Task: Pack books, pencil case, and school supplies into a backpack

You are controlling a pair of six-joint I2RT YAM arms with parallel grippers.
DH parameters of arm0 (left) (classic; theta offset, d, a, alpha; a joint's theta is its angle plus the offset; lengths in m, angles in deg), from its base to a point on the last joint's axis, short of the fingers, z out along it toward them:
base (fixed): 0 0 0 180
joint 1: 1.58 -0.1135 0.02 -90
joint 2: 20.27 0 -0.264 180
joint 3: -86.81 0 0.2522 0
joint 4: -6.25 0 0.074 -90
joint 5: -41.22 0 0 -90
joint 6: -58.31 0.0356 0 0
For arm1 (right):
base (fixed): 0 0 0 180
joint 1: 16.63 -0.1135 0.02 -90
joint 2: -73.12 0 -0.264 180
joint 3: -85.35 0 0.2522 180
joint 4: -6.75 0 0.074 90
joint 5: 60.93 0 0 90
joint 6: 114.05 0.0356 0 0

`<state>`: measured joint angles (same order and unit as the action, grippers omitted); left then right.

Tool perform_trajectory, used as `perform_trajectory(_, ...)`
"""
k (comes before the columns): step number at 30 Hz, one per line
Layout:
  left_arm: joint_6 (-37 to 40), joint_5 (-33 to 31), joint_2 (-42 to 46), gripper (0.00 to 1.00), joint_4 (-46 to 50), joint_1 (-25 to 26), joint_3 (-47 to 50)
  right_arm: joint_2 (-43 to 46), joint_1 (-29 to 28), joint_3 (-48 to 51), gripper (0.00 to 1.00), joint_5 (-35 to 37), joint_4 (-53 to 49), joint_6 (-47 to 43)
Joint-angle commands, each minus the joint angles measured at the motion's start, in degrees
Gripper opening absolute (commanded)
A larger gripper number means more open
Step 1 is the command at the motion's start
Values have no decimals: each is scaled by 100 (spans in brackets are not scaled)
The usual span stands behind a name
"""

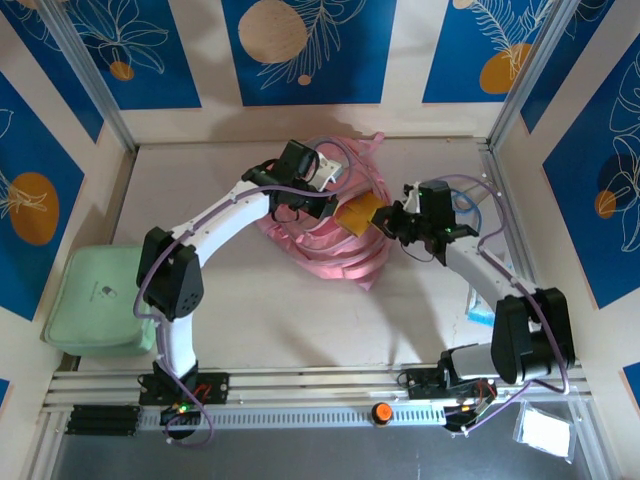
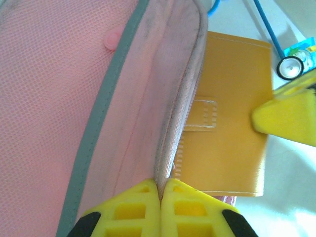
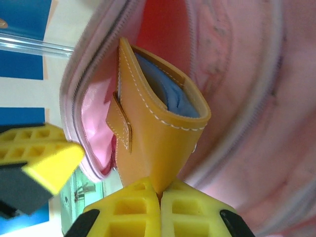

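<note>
On the table, overhead view: pink backpack, mouth toward the right arm. Left gripper: pinched shut on the mouth's rim; the left wrist view shows the grey-trimmed edge between its fingertips. Pencil case: tan, long axis running from right gripper into the mouth. The right wrist view adds its blue lining, far end inside the pack. Right gripper: clamped on the case's near end.

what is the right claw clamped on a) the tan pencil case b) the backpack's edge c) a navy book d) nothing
a: the right claw is shut on an edge of the tan pencil case, at the opening of the pink backpack.
</note>
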<state>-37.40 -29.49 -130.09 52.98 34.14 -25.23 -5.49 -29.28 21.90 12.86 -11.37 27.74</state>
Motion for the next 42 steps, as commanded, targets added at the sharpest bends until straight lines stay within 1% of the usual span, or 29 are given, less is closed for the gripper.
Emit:
perform_trajectory(1,-120,444,301,0,-457,-31,3,-451,-199,-720,1,462,-363,487)
perform_trajectory(3,-139,468,348,0,-508,-44,23,-814,-297,-1129,0,649,-646,780)
perform_trajectory(6,-193,494,445,0,-620,-62,88,-1359,-381,-1599,0,652,-753,1231)
perform_trajectory(8,-264,514,502,0,-714,-82,149,-1636,-518,-1897,0,880,-788,1293)
perform_trajectory(10,-381,497,565,0,-826,-108,207,-1842,-630,-2087,0,980,-656,1289)
perform_trajectory(13,-536,520,639,0,-1010,-153,331,-2035,-729,-2076,3,952,-29,1362)
perform_trajectory(15,-660,577,663,0,-1148,-200,400,-2176,-731,-2017,8,795,346,1431)
perform_trajectory(16,-721,607,664,0,-1202,-218,419,-2216,-715,-1968,12,706,483,1478)
perform_trajectory(17,-784,635,668,0,-1258,-252,440,-2220,-698,-1875,17,605,638,1523)
perform_trajectory(19,-887,656,646,0,-1314,-286,459,-2089,-679,-1641,32,457,948,1510)
perform_trajectory(20,-931,655,634,0,-1310,-309,463,-1950,-674,-1557,38,454,911,1480)
perform_trajectory(23,-1042,629,595,1,-1253,-379,442,-1451,-652,-1375,44,668,392,1236)
perform_trajectory(26,-1114,669,603,3,-1282,-426,491,-893,-596,-1125,44,932,-198,1149)
perform_trajectory(28,-1155,730,602,8,-1362,-435,561,-602,-557,-927,43,1060,-477,1188)
perform_trajectory(30,-1205,794,602,17,-1433,-447,639,-333,-538,-725,43,1234,-712,1236)
perform_trajectory(33,-1362,864,681,29,-1566,-497,879,66,-537,-380,43,1647,-876,1281)
perform_trajectory(36,-1778,707,963,47,-1909,-647,1436,368,-561,-196,46,1973,-975,1185)
perform_trajectory(37,-1931,568,1083,53,-1993,-716,1648,430,-585,-190,47,2054,-1027,1108)
perform_trajectory(42,-2821,-101,1539,62,-2161,-958,2630,507,-738,-272,49,2349,-1222,862)
